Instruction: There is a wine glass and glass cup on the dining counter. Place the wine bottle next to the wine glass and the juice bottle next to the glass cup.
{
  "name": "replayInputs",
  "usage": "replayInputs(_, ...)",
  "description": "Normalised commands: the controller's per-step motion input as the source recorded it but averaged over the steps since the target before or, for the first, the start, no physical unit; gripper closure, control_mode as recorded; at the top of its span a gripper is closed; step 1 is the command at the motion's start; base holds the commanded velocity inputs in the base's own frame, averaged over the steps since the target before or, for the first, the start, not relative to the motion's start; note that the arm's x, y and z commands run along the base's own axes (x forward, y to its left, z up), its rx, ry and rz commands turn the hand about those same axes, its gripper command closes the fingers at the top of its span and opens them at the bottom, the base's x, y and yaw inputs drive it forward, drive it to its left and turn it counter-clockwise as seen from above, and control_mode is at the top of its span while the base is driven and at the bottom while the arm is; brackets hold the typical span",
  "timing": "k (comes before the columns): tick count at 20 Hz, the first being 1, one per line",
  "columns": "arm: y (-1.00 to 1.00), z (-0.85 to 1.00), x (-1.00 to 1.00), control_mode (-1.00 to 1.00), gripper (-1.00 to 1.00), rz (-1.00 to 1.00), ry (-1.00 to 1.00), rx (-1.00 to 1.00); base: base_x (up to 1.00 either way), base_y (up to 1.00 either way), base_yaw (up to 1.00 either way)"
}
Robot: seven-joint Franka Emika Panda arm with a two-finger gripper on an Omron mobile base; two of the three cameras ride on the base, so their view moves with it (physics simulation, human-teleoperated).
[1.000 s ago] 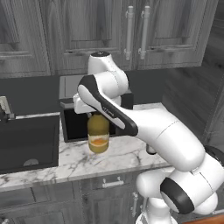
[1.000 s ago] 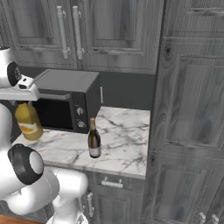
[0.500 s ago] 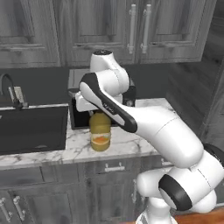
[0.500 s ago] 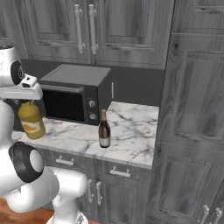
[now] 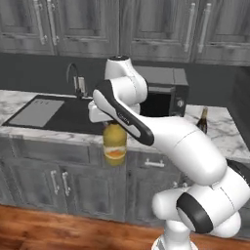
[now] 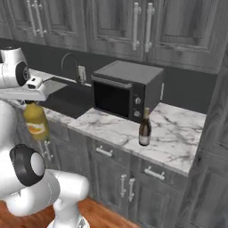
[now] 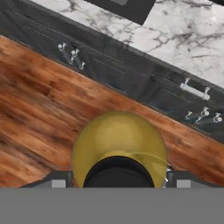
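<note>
Backing away from the cabinets, the base has carried both cameras with it (the whole scene has shifted, not the things), so the juice bottle [image 5: 115,143] now hangs out in front of the cabinet doors, clear of the surface [image 6: 178,129] and above the wooden floor [image 7: 39,109]. The tool [image 5: 113,122] is clenched on the juice bottle at its black cap and neck, the yellow body hanging upright below. The wine bottle [image 6: 144,128] stands upright near the front edge of the surface, just beside the microwave [image 6: 128,90], untouched. By its look the juice bottle is stiff, smooth and fairly heavy for its squat shape; held so high it could swing or slip, so gentle driving seems wise. The wine bottle looks slim and easy to tip, best gripped at the neck.
</note>
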Motion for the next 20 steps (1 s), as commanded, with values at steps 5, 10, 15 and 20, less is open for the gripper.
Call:
replayInputs(5, 0.00, 0.00, 0.00, 1.00, 1.00, 0.00, 0.00, 0.00, -0.42, 0.12, 0.59)
replayInputs(10, 0.00, 0.00, 0.00, 1.00, 1.00, 0.00, 0.00, 0.00, -0.27, 0.25, 0.65)
replayInputs(15, 0.00, 0.00, 0.00, 1.00, 1.00, 0.00, 0.00, 0.00, -0.17, 0.27, 0.65)
replayInputs(20, 0.00, 0.00, 0.00, 1.00, 1.00, 0.00, 0.00, 0.00, 0.06, 0.32, 0.49)
